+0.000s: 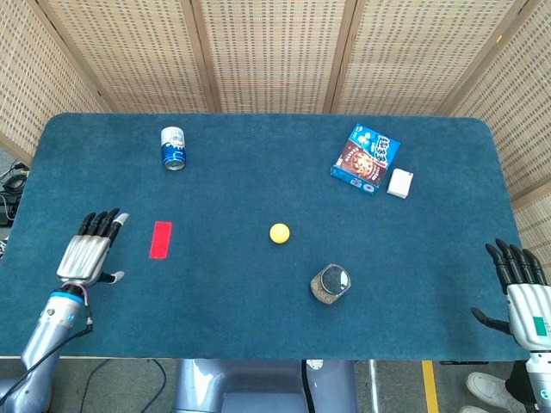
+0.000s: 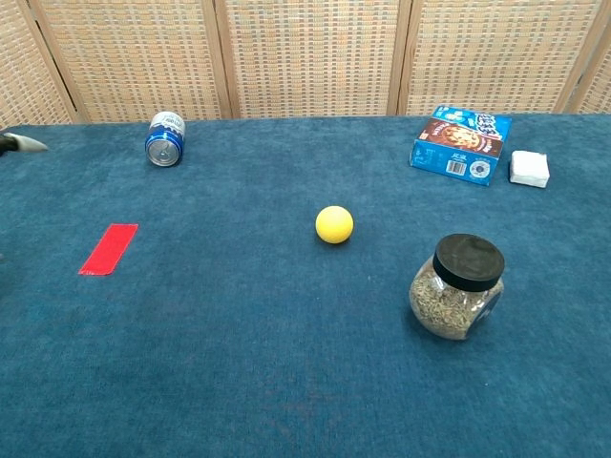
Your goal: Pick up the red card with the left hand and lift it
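Left hand is over the table just left of the red card — fingers extended, slightly apart, holding nothing. Right hand sits at the table's right edge, fingers spread.

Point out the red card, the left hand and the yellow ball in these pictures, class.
red card point(image 1: 160, 239), head view, middle of its flat face.
left hand point(image 1: 87, 255), head view, back of the hand.
yellow ball point(image 2: 334, 224), chest view, middle of its front.

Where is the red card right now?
In the head view the flat red card lies on the blue table's left side, just right of the left hand, untouched.
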You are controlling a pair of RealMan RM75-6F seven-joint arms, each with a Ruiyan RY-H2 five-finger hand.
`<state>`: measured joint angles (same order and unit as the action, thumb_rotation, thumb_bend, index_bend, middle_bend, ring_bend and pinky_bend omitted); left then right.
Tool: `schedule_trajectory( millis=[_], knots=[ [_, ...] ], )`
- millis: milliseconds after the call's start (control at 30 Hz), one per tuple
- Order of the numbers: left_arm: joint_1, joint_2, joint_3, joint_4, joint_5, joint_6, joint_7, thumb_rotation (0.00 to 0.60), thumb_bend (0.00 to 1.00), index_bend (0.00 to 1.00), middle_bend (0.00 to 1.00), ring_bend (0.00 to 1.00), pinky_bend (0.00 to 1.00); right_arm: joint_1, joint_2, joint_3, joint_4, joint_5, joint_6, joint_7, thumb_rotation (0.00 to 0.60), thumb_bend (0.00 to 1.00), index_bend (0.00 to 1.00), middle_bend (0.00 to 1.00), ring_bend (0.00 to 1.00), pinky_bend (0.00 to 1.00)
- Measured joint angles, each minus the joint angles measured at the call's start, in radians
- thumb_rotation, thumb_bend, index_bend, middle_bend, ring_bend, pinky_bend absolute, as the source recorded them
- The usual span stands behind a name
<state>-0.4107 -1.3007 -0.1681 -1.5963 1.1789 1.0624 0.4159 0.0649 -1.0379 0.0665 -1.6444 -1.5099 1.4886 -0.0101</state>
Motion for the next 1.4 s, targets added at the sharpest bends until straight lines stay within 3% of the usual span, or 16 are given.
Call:
schedule_trajectory(
  millis=[100,300,567,1400],
  knots=[
    [-0.045,-0.066,-0.010,0.100,-0.014,-0.047,-0.022,0.600,0.03,0.15,0.00,0.00,0.00,0.003,-0.004,0.003,0.010,0.019,-0.015,-0.001,0.600,0.00,0.00,0.00,0.00,0.00],
    [-0.098,-0.167,-0.011,0.253,-0.007,-0.090,-0.107,0.600,0.16,0.21,0.00,0.00,0.00,0.007,-0.013,0.006,0.029,0.042,-0.032,0.000,0.600,0.00,0.00,0.00,0.00,0.00],
    [-0.113,-0.209,0.008,0.318,0.013,-0.097,-0.174,0.600,0.25,0.23,0.00,0.00,0.00,0.005,-0.017,0.003,0.029,0.039,-0.030,-0.006,0.600,0.00,0.00,0.00,0.00,0.00],
    [-0.121,-0.320,0.029,0.473,0.007,-0.104,-0.256,0.600,0.24,0.24,0.00,0.00,0.00,0.009,-0.008,0.007,0.035,0.050,-0.042,0.027,0.600,0.00,0.00,0.00,0.00,0.00]
  ],
)
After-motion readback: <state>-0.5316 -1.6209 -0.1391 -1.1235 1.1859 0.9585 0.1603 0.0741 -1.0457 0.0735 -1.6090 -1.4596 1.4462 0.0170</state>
